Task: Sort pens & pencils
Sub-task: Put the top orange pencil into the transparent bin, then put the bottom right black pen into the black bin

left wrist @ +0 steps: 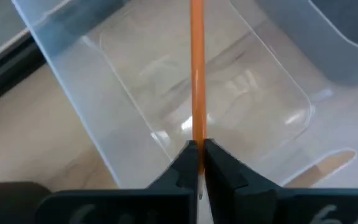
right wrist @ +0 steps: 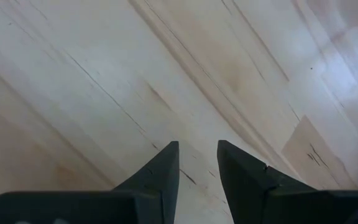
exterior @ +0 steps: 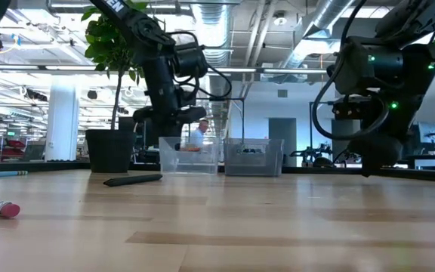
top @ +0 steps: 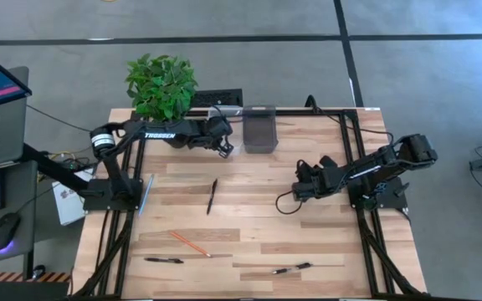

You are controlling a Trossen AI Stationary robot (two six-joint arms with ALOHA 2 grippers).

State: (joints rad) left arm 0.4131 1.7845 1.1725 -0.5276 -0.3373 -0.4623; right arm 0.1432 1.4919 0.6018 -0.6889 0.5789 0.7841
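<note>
My left gripper (left wrist: 197, 148) is at the table's far edge (top: 223, 147), shut on an orange pencil (left wrist: 196, 62) above a clear bin (left wrist: 114, 93). A second bin (top: 259, 130) stands beside it, tinted grey. On the table lie three black pens (top: 212, 196) (top: 164, 260) (top: 291, 268) and another orange pencil (top: 189, 242). That pencil's eraser end shows in the low view (exterior: 0, 208). My right gripper (right wrist: 197, 149) hovers open over bare wood at the table's right middle (top: 301, 189), touching nothing. My left gripper pinches the orange pencil's shaft (left wrist: 196, 134) between its two fingertips. The pencil runs straight out ahead of the fingers, in line with them. It is lifted clear, above the clear bin's open top. The pencil's end behind the fingertips is its sharpened tip.
A potted plant (top: 161, 84) stands at the far left corner. A thin blue strip (top: 146, 194) lies by the left arm's base. Dark frame rails run along both table sides. Bare wood lies in the middle (top: 258, 217). A desk with monitor and mouse stands left of the table.
</note>
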